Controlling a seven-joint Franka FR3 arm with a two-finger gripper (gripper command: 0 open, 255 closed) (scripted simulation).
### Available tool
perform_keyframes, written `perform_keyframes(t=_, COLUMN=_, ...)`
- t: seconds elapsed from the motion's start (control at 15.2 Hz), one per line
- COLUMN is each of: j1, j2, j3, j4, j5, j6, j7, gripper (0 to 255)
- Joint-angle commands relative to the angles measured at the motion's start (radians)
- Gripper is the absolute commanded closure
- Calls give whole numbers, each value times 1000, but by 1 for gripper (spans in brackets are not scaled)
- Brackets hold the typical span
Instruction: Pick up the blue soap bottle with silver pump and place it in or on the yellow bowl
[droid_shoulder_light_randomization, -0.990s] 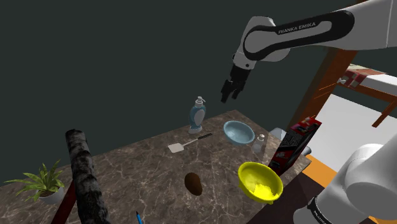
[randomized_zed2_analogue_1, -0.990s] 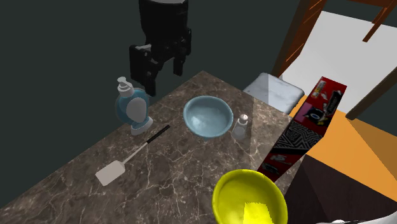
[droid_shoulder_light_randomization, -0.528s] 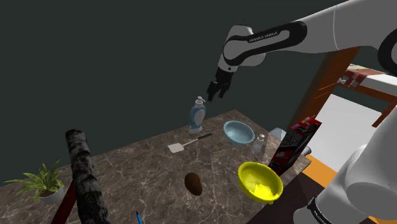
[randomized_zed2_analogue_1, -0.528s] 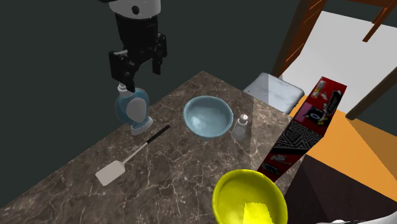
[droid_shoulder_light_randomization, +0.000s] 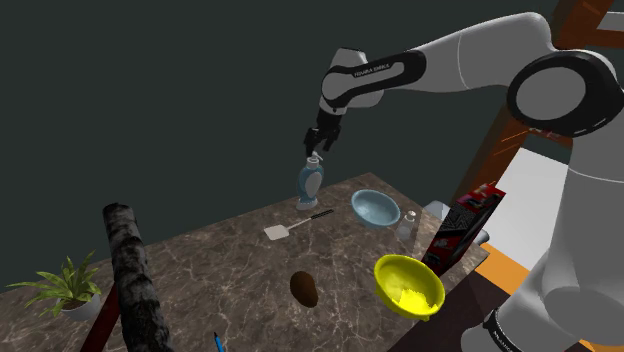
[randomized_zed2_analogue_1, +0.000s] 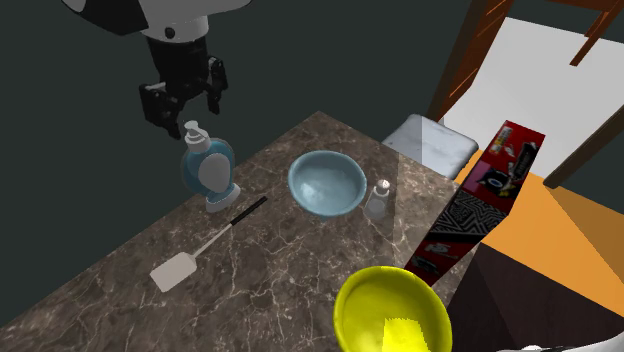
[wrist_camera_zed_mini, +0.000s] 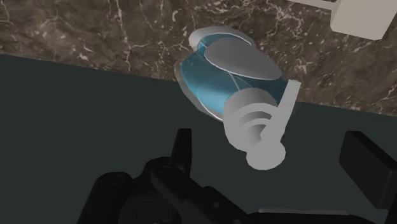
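A white robot arm reaches over a dark marbled table (droid_shoulder_light_randomization: 220, 270) set against a dark wall. Its black gripper (randomized_zed2_analogue_1: 183, 100) hangs directly over the soap bottle (randomized_zed2_analogue_1: 208, 167) and points down at it. The pincer is released: its two fingers (wrist_camera_zed_mini: 183, 149) stand wide apart with nothing between them touching. In the wrist view, the bottle's grey pump (wrist_camera_zed_mini: 261, 127) sits in the gap between the fingers, nearer one than the other, and neither finger reaches it. The bottle is translucent blue with a pale oval panel on its front. It stands upright on the table near the far edge, close to the wall. A white spatula (randomized_zed2_analogue_1: 185, 262) with a dark handle lies just in front of the bottle, its handle tip pointing toward the blue bowl's side. A pale blue bowl (randomized_zed2_analogue_1: 326, 182) sits to the second exterior view's right of the bottle, and a small clear shaker (randomized_zed2_analogue_1: 378, 200) stands just beside that bowl. The yellow bowl (droid_shoulder_light_randomization: 408, 285) sits at the near edge of the table, well apart from the bottle, in front of the blue bowl. A brown rounded lump (droid_shoulder_light_randomization: 305, 288) lies on the marble toward the middle of the table. A potted plant (droid_shoulder_light_randomization: 65, 288) shows at the shoulder view's lower left.
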Motion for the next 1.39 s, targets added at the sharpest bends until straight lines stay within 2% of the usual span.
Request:
perform_keyframes(t=0.0, j1=1, j2=24, j3=1, j4=10, j5=1, j6=16, j7=0, gripper=0)
perform_keyframes(t=0.4, j1=3, j2=64, j3=4, j4=-7, j5=6, j6=72, j7=-3, gripper=0)
perform_keyframes(t=0.86, j1=3, j2=64, j3=4, j4=-6, j5=6, j6=72, j7=-3, gripper=0)
perform_keyframes(t=0.92, j1=3, j2=64, j3=4, j4=-6, j5=6, j6=72, j7=-3, gripper=255)
perform_keyframes(t=1.32, j1=3, j2=63, j3=4, j4=-6, j5=6, j6=72, j7=-3, gripper=255)
